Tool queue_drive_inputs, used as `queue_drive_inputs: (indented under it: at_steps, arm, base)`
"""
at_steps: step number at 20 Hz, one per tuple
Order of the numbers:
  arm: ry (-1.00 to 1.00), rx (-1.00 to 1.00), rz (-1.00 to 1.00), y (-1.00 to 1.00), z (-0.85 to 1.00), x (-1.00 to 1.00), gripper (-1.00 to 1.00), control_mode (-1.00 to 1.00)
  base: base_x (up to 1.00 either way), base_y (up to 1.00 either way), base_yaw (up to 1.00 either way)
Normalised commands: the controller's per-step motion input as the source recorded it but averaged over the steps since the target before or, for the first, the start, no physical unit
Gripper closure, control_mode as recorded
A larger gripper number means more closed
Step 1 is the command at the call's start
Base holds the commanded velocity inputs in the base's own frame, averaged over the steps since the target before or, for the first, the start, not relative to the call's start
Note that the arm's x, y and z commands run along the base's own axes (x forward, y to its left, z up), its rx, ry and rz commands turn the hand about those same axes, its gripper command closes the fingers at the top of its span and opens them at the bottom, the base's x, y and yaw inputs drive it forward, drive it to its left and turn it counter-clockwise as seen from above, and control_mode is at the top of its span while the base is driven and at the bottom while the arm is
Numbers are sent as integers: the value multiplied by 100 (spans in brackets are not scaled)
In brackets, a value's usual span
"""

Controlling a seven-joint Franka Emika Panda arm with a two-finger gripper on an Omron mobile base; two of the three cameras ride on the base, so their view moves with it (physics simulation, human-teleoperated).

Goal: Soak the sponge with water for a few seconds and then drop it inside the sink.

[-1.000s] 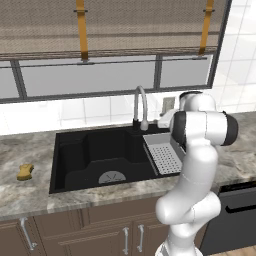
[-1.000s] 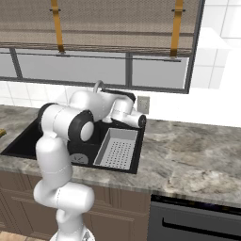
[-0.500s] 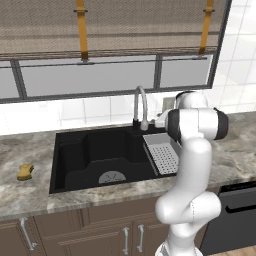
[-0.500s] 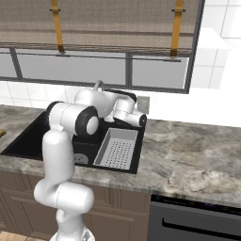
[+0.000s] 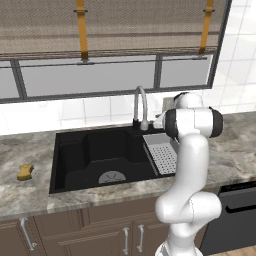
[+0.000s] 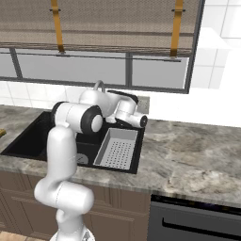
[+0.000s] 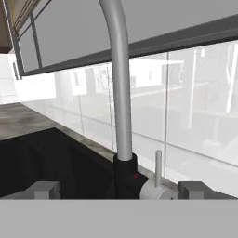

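Starting from the left, with the sink [image 5: 100, 155] as landmark: the sponge [image 5: 24, 172] lies on the stone counter [image 5: 30, 192] well to the sink's left, untouched and well apart from the arm. No water runs from the faucet [image 5: 141, 107], which stands at the sink's back rim. Right of the basin sits the grey drainer tray [image 5: 162, 157], and above it the gripper [image 7: 118, 189] is spread wide and empty, its fingertips [image 7: 44, 189] flanking the faucet's dark base and the small lever [image 7: 158, 169] beside it. That placement suggests the tap is to be turned on first, before the sponge is fetched. The hand view shows the lever and the fingertip spacing, which the base views hide behind the arm; the left base view alone gives the sponge's place.
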Motion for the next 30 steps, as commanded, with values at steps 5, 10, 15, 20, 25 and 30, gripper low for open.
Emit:
queue_drive_inputs:
  at_steps: [5,10,15,20,25,30]
  arm:
    - [0,0,0,0,-12,22,-100,-100]
    - [0,0,0,6,-2,13,-100,-100]
    - [0,0,0,11,0,6,-100,-100]
    - [0,0,0,11,-1,2,-100,-100]
    - [0,0,0,10,-3,0,-100,-100]
    - [0,0,0,5,-12,13,-100,-100]
  base:
    - [0,0,0]
    - [0,0,0]
    - [0,0,0]
    - [0,0,0]
    - [0,0,0]
    - [0,0,0]
